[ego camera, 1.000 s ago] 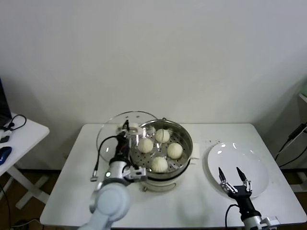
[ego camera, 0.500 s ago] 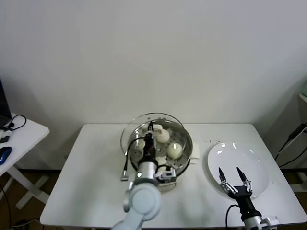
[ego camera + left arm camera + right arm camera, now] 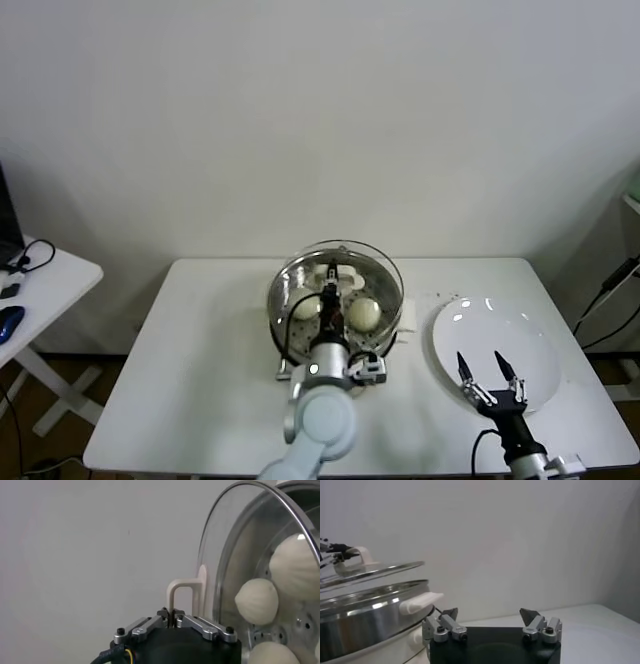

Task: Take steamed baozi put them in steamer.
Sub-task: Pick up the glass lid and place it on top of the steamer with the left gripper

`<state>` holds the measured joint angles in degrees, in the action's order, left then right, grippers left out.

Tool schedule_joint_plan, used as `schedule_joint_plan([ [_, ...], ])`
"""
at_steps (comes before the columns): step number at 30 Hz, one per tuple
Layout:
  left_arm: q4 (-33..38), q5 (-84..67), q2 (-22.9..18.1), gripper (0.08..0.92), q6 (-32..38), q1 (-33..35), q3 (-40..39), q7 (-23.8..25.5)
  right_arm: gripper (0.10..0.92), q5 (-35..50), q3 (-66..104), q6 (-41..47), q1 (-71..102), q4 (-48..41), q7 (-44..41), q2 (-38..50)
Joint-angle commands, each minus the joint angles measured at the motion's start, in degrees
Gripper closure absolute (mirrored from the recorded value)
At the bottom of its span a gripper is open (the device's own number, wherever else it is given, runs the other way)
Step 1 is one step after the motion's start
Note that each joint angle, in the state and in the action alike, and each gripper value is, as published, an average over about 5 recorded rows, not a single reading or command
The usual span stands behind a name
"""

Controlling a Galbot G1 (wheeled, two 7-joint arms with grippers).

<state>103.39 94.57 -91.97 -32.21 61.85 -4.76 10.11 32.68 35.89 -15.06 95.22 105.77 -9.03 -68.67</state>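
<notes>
Pinched between the left gripper fingers, the glass lid hovers above the steamer, ready to cover the baozi; the right gripper waits spread over the plate.

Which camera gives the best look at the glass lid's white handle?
The left wrist view: the lid handle fills the middle, pinched by the left tool. The head view has it mostly hidden behind that arm; the right wrist view shows it small, far off.

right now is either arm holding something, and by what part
The left gripper holds the glass lid by its white handle, just above the steamer. The right gripper, over the white plate, holds nothing.
</notes>
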Motion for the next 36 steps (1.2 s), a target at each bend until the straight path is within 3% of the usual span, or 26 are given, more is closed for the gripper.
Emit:
schedule_joint_plan([
  [1, -2.31, 0.63, -1.29, 0.862, 0.38, 0.87, -0.32, -2.64, 0.203, 0.06, 0.13, -0.06, 0.20, 0.32, -0.14, -0.23],
  [36, -4.38, 0.48, -0.20, 0.862, 1.47, 0.62, 0.79, -3.40, 0.203, 0.26, 0.48, -0.37, -0.02, 0.13, -0.22, -0.61],
])
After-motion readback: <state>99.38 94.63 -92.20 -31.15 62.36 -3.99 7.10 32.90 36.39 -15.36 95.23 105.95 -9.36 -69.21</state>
